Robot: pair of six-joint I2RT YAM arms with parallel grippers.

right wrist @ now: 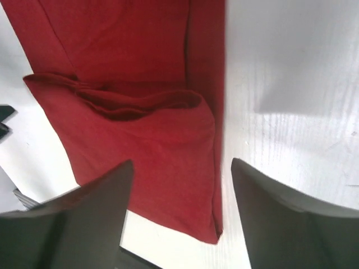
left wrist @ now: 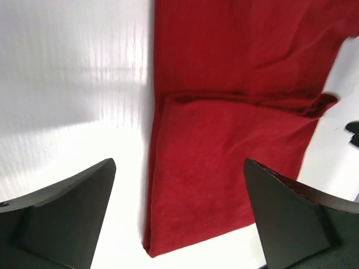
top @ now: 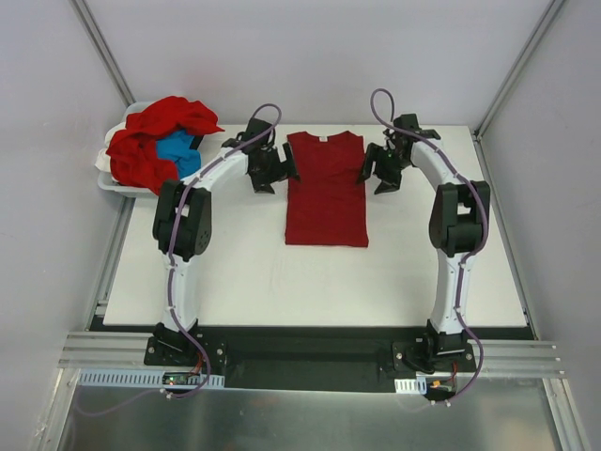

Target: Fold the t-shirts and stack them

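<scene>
Hovering open and empty, the left tool point(top: 282, 169) and right tool point(top: 374, 174) flanked a red t-shirt point(top: 326, 188) folded narrow at the middle of the desk's point(top: 282, 282) far edge; other red shirts point(top: 155, 136) and a blue shirt point(top: 178, 152) lay heaped in a bin point(top: 108, 184) at the far-left corner.

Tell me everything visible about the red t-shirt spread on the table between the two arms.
The red t-shirt is soft, plain deep-red cloth. It lies flat on the white table, collar at the far end with a small white label. Both sleeves are folded inward, making a narrow rectangle. The open left gripper and right gripper flank its shoulders; contact is unclear.
</scene>
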